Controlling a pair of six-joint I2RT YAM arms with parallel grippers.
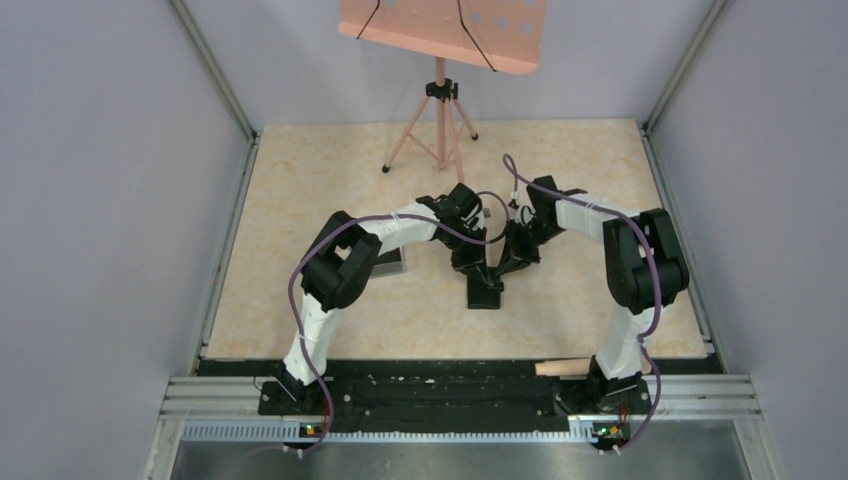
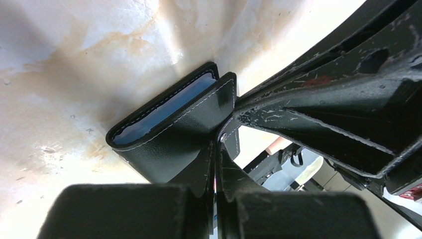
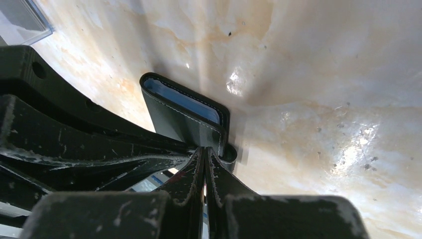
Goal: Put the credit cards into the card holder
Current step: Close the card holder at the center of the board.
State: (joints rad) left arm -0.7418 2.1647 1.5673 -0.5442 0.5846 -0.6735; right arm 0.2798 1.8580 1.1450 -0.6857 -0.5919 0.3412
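Note:
The black card holder (image 1: 485,290) lies at the middle of the table between both arms. In the left wrist view the card holder (image 2: 169,134) is partly open, with a bluish-grey pocket showing between its leaves. It also shows in the right wrist view (image 3: 184,117). My left gripper (image 2: 217,144) is shut, its tips pinching the holder's edge by the snap tab. My right gripper (image 3: 204,151) is shut at the same edge from the other side. In the top view the left gripper (image 1: 470,262) and right gripper (image 1: 515,262) meet tip to tip over the holder. No credit card is visible.
A clear plastic box (image 1: 390,263) sits beside the left arm's elbow and shows in the right wrist view (image 3: 20,22). A pink tripod music stand (image 1: 440,120) stands at the back. A wooden dowel (image 1: 565,367) lies by the right arm's base. Walls enclose the table.

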